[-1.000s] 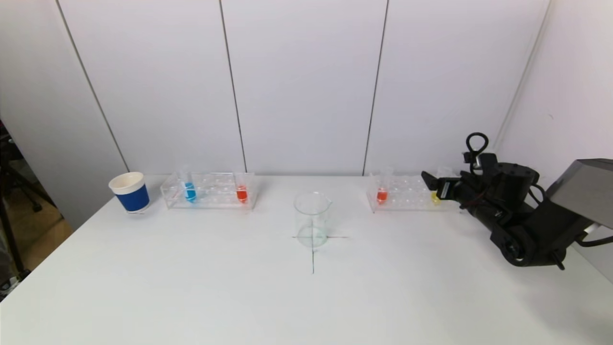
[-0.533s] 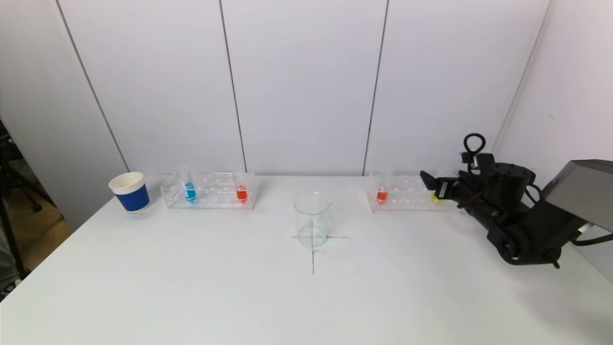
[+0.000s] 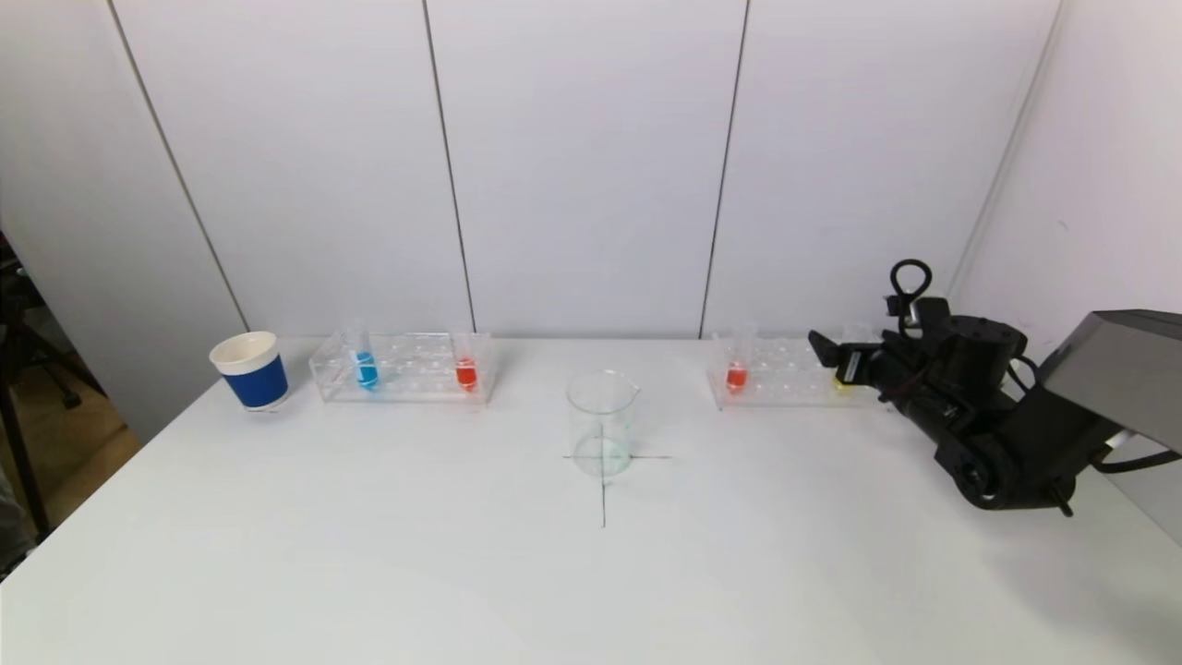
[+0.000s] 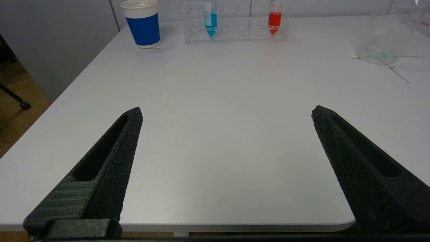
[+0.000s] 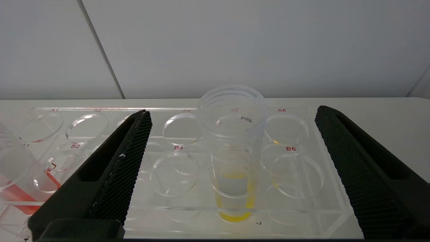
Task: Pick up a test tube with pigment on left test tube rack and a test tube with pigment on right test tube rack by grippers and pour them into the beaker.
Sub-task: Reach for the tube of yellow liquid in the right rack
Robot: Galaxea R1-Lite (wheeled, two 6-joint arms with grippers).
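The left clear rack (image 3: 406, 380) holds a blue-pigment tube (image 3: 367, 368) and a red-pigment tube (image 3: 466, 373). The right clear rack (image 3: 785, 388) holds a red-pigment tube (image 3: 736, 375) and a yellow-pigment tube (image 3: 838, 380). The glass beaker (image 3: 602, 423) stands at table centre. My right gripper (image 3: 829, 355) is open at the right rack's right end. In the right wrist view the open gripper (image 5: 233, 112) has a finger on either side of the yellow tube (image 5: 233, 158), without touching it. My left gripper (image 4: 225, 112) is open and empty over the near table edge, out of the head view.
A blue-and-white paper cup (image 3: 250, 370) stands left of the left rack. The left wrist view shows the cup (image 4: 142, 22), the left rack (image 4: 235, 33) and the beaker (image 4: 386, 37) far off. A wall runs close behind both racks.
My right arm has crept a little further toward the right rack and the yellow tube. Nothing else has moved.
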